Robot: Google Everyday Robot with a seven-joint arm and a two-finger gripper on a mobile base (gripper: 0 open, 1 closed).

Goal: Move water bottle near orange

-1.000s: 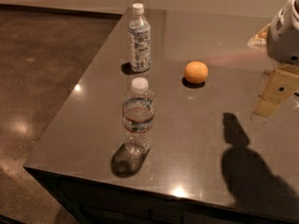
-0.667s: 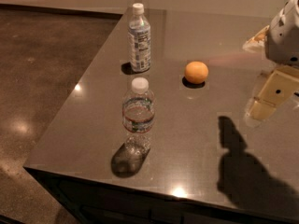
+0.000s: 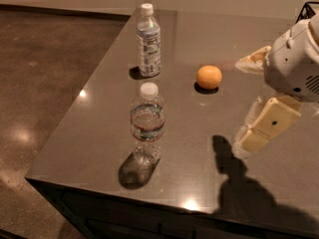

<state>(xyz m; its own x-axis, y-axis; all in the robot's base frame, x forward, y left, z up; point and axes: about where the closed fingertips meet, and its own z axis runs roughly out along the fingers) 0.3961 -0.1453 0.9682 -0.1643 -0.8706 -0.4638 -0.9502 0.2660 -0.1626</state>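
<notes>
While the claw gapes empty at right, water bottle stands well left.

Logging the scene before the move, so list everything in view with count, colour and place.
water bottle: 1, clear, white cap, upright near table's front left.
labelled bottle: 1, clear, white-and-blue label, upright at far left.
orange: 1, orange, right of labelled bottle, touching neither.
table: 1, dark grey, glossy, under all three.
floor: 1, brown, left of table.
arm: 1, white, right edge.
end effector: 1, beige, open, above table's right side, holding nothing.
</notes>
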